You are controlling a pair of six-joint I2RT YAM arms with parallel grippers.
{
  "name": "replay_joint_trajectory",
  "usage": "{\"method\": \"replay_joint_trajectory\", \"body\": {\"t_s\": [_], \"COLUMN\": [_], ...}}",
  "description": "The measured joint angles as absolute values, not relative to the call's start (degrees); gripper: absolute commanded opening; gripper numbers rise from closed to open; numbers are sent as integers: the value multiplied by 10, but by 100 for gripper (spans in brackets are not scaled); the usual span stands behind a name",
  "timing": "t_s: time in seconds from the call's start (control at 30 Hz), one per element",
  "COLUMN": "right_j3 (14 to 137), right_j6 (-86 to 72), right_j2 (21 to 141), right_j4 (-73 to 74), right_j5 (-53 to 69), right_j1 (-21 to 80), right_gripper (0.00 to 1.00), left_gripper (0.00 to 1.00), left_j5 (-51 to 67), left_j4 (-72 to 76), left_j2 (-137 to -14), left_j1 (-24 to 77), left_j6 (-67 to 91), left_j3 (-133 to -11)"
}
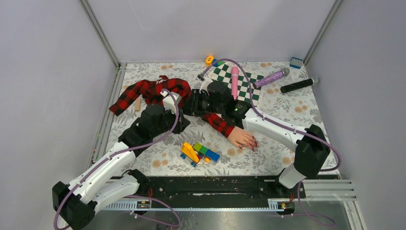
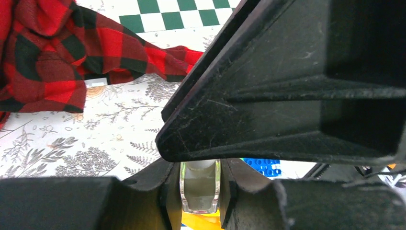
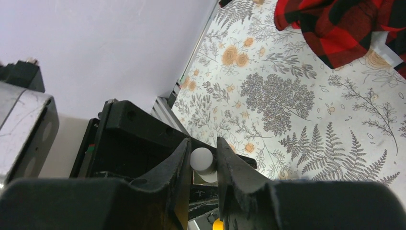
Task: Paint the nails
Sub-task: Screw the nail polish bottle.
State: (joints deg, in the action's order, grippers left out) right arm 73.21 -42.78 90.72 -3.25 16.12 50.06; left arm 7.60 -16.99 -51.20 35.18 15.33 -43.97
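Top view: a pale pink mannequin hand (image 1: 241,137) lies flat on the floral-print worktop (image 1: 287,103), front of centre, with its red-black plaid sleeve (image 1: 218,123) running back-left. The small glossy dark-red nails (image 1: 252,144) are at its front-right end, uncovered, nothing touching them. The left pincer (image 1: 183,122) and right pincer (image 1: 195,106) meet tip to tip beside the sleeve, well apart from the nails. A pile of coloured toy bricks (image 1: 197,152) sits just in front of them. What the pincers hold is hidden in this view.

Left wrist view: the left pincer is closed on a small pale clear bottle (image 2: 200,189), upright between the fingers. A big black body, likely the other arm's tool, fills the upper right directly over the bottle. Plaid cloth is at upper left.

Right wrist view: the right pincer is clamped across a round white cap (image 3: 202,159), fingers tight on both sides. The left arm's black housing is right behind it. No brush is visible.

Progress, as a judgement: early. This looks like the bottle-opening step, one arm bracing the bottle and the other on the cap. Whether the cap is loose cannot be told. Left to do: lift out the cap and brush, carry them over to the mannequin hand, and coat each nail. The nails are already red and glossy, so fresh coverage can't be judged.
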Motion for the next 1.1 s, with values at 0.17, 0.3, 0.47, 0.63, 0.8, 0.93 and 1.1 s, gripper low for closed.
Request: {"method": "replay_joint_trajectory", "body": {"t_s": [0.17, 0.3, 0.47, 0.63, 0.8, 0.93, 1.1], "right_j3": [750, 758, 792, 815, 811, 781, 747], "right_j6": [-442, -442, -415, -395, -370, -363, -357], "right_j2": [919, 919, 920, 916, 887, 830, 757], "right_j4": [-11, 5, 50, 87, 105, 90, 64], "right_j5": [124, 103, 85, 101, 147, 168, 185], "right_j1": [508, 510, 513, 505, 473, 434, 387], "right_gripper": [0, 9, 34, 42, 55, 62, 67], "left_gripper": [0, 0, 0, 0, 0, 0, 0], "left_j5": [52, 51, 44, 8, -3, -3, 22], "left_j4": [-166, -160, -138, -107, -82, -74, -71], "left_j2": [-522, -528, -528, -526, -527, -531, -535], "left_j1": [352, 352, 358, 378, 396, 396, 396], "left_j6": [147, 143, 126, 93, 67, 57, 55], "left_j3": [-440, -440, -440, -440, -441, -446, -447]}}
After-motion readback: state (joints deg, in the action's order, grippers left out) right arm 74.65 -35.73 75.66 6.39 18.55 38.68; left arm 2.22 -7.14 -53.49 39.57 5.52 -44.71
